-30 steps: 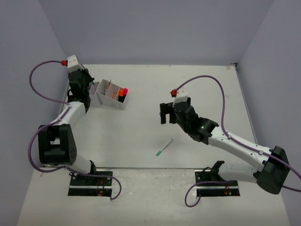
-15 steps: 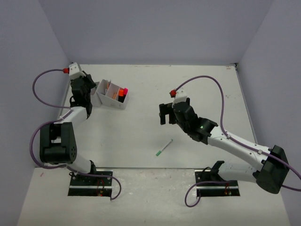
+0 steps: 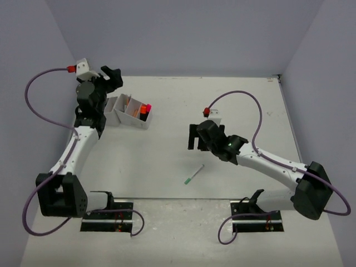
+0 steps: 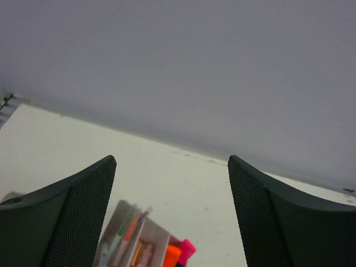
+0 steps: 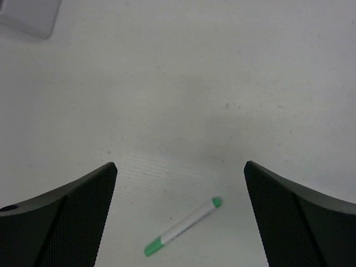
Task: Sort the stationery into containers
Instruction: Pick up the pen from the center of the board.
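Observation:
The containers are two white organisers side by side at the back left, holding several pens and an orange (image 3: 143,108) and a pink highlighter. In the left wrist view the right organiser (image 4: 129,236) lies below and between my fingers, with thin pens (image 4: 123,231) in one slot and the orange highlighter (image 4: 172,256) and pink highlighter (image 4: 187,248) in another. My left gripper (image 3: 111,75) (image 4: 171,161) hangs open and empty above the organisers' far end. A white pen with green ends (image 3: 193,174) (image 5: 182,228) lies alone on the table. My right gripper (image 3: 195,137) (image 5: 179,166) is open above and just beyond it.
The white table (image 3: 233,100) is walled by grey panels on the left, back and right. A corner of the right organiser (image 5: 29,15) shows at the top left of the right wrist view. Purple cables loop off both arms.
My left gripper has opened and lifted up and back from the left organiser. The right arm has shifted slightly left; the green pen has not moved.

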`<state>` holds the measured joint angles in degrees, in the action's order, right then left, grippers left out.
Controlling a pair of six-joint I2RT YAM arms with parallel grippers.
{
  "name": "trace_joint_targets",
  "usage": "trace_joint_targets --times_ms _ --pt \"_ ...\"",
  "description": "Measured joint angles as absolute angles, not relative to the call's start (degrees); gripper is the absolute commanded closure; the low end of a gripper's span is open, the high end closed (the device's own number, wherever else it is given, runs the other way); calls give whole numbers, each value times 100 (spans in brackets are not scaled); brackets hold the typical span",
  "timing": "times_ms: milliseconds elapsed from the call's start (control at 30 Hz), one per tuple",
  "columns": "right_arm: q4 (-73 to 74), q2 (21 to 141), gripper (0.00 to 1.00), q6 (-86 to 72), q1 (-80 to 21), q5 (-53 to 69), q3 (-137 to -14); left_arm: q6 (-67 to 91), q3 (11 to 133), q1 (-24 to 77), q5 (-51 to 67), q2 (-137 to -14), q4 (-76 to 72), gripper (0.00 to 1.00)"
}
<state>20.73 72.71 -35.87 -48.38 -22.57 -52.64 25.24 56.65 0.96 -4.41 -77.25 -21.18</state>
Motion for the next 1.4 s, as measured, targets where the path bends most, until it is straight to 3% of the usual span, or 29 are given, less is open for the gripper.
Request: trace_joint_targets --times_ms 100,233,400,767,867,1000,1233,1400 --pt "2680 7610 7 -4461 -4855 -2275 -5277 2714 5863 347 -341 -7036 -1846 0" --pt "3347 7628 14 -5842 -5327 -2418 -5000 2775 6216 908 -336 -6534 -1280 0" --pt "3739 7765 48 -7019 -6143 -2333 -4897 2792 6208 1326 -287 -6517 -572 0" --pt "3812 9091 57 -8276 -6440 -1830 -5026 2751 6090 1816 -29 -6539 373 0" --pt "3812 9315 68 -8361 -6449 -1814 -5235 2736 6073 1956 25 -6513 401 0" --pt "3725 9495 100 -8464 -6448 -1793 -5392 2703 6019 2024 40 -6456 418 0" --pt "3569 9468 100 -8493 -6449 -1748 -5350 2681 5967 2038 75 -6354 385 0" --pt "2955 8792 100 -7353 -6438 -2188 -4940 2706 5927 2036 590 -6625 316 0"
